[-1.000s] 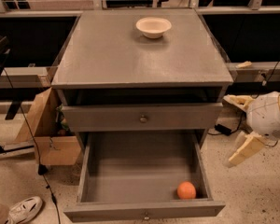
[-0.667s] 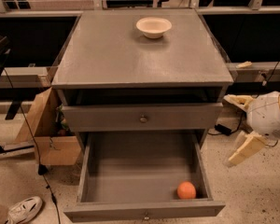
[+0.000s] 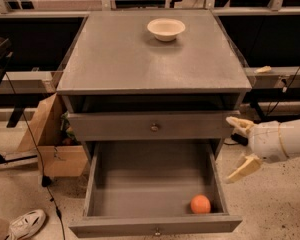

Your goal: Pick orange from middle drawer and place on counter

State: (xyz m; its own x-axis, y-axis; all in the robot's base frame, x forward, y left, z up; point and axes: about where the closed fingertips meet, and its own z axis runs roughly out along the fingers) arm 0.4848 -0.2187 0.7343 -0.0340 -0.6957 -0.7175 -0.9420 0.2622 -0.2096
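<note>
The orange (image 3: 200, 204) lies in the front right corner of the middle drawer (image 3: 155, 226), which is pulled wide open. The counter (image 3: 125, 59) is the grey top of the cabinet. My gripper (image 3: 238, 147) is at the right of the cabinet, beside the open drawer's right wall, above and to the right of the orange. Its two cream fingers are spread apart and hold nothing.
A cream bowl (image 3: 166, 29) stands at the back of the counter. The upper drawer (image 3: 154, 127) is shut. A cardboard box (image 3: 50, 139) and a cable stand left of the cabinet, with a white shoe (image 3: 24, 225) on the floor.
The gripper has moved slightly left toward the cabinet. The orange and the drawer have not moved.
</note>
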